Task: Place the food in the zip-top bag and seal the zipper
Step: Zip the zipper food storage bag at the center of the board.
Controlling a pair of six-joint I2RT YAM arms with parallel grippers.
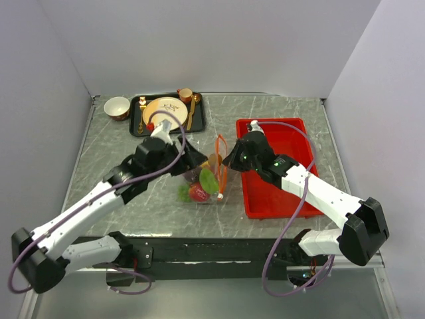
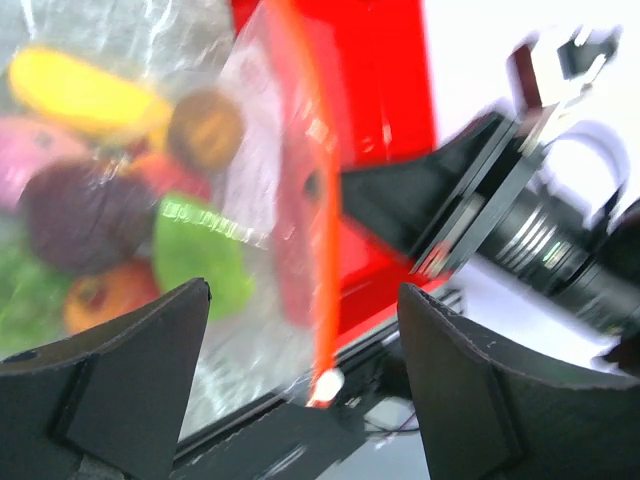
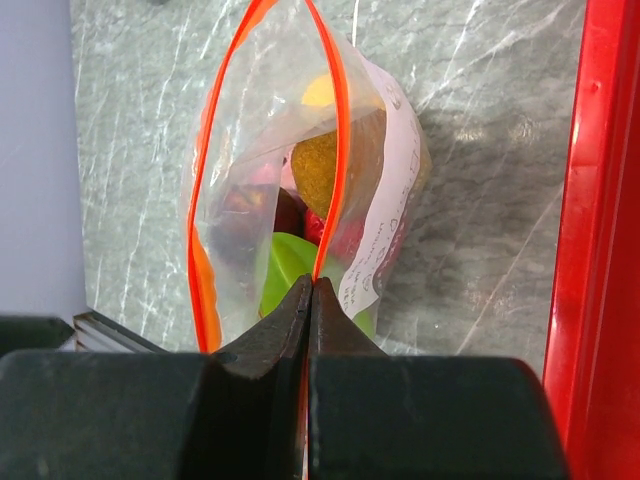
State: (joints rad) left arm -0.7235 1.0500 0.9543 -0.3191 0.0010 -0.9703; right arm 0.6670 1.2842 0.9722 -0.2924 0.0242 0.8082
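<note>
The zip-top bag lies mid-table holding the food: a red piece, a green one and others. In the left wrist view yellow, purple, green and brownish pieces show through the plastic. My right gripper is shut on one orange strip of the zipper. The other strip bows away, so the mouth gapes. My left gripper is open, its fingers above the food, short of the zipper's pale end.
A red tray stands right of the bag, under my right arm. At the back left a black tray carries a cream plate, a cup and gold cutlery. A bowl sits beside it.
</note>
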